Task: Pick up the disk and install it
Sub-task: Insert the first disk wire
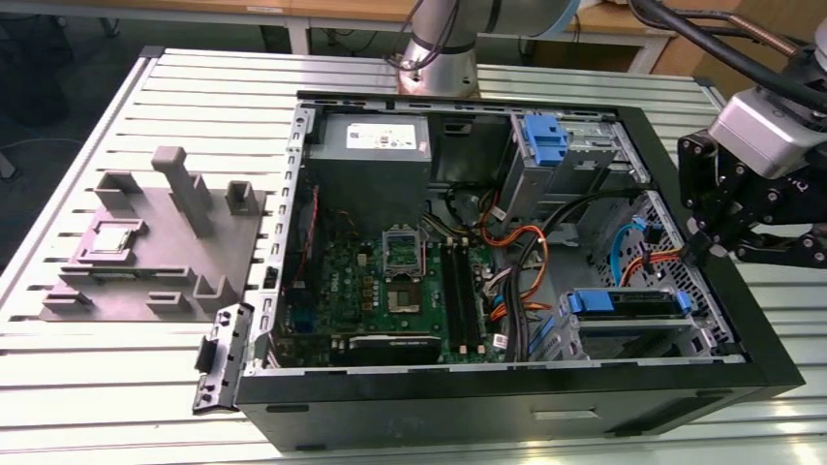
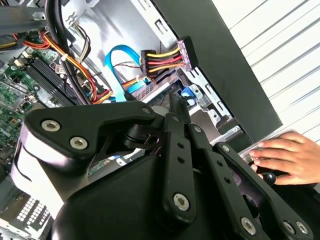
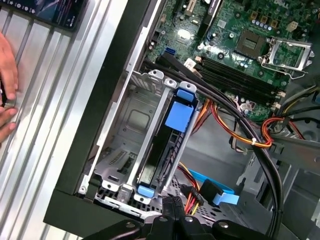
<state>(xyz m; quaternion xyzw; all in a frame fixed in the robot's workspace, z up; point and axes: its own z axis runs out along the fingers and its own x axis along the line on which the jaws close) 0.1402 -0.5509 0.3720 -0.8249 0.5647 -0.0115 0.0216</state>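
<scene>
The disk (image 3: pixel 156 167) sits on edge inside the metal drive cage (image 3: pixel 122 125) at the corner of the open black computer case (image 1: pixel 517 402), with its blue rail (image 3: pixel 178 116) facing up. In the exterior view the disk (image 1: pixel 629 302) shows as a blue-fronted block in the cage at the case's near right. My gripper (image 1: pixel 711 247) hangs over the case's wall on the exterior view's right, above and a little behind that cage. In the first wrist view my gripper (image 3: pixel 171 206) is close to the end of the cage, its fingers together with nothing between them.
A person's hand (image 2: pixel 285 156) rests on the slotted table just outside the case wall, near my gripper. Orange, red and blue cables (image 3: pixel 235 130) cross beside the cage. A grey power-supply box (image 1: pixel 375 140), the motherboard (image 1: pixel 387 281) and a grey fixture (image 1: pixel 142 247) lie further toward the exterior view's left.
</scene>
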